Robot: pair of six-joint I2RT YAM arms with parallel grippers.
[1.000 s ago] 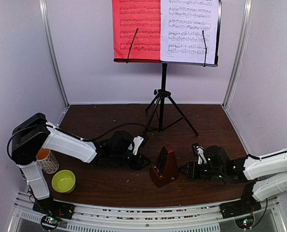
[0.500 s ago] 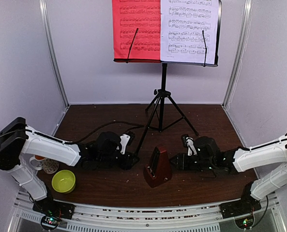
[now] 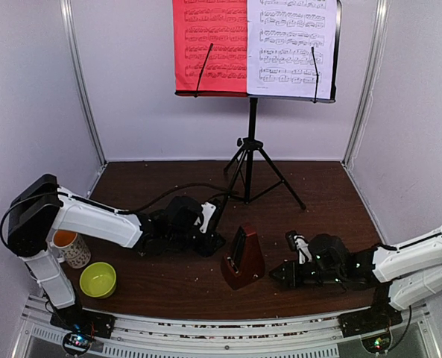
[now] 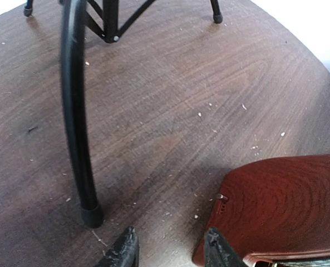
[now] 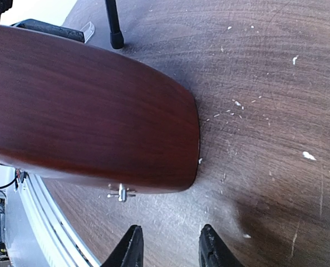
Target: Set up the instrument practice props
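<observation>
The metronome stands upright on the table, in the front middle, just in front of the near leg of the stand. Up on the stand, the red sheet and the white sheet sit side by side, red on the left. So we think the stand and sheets are done, and the step in hand is getting the metronome into its right spot. It sits between our two grippers. The left gripper lies low on the table just beside it, on its left and a bit behind. Its fingers are apart and nothing is between them. One finger comes very close to the metronome's bottom edge (we cannot tell if it touches). The right gripper lies low on the other side, near it but apart, with its fingers spread too and nothing held. Far off to the left are the bowl and the mug, which are not part of this job. If the metronome needs to move or turn, we think one gripper must close softly on its sides down low, because it is tall and could tip. If it is fine there, both arms should pull away slowly and miss the leg.
</observation>
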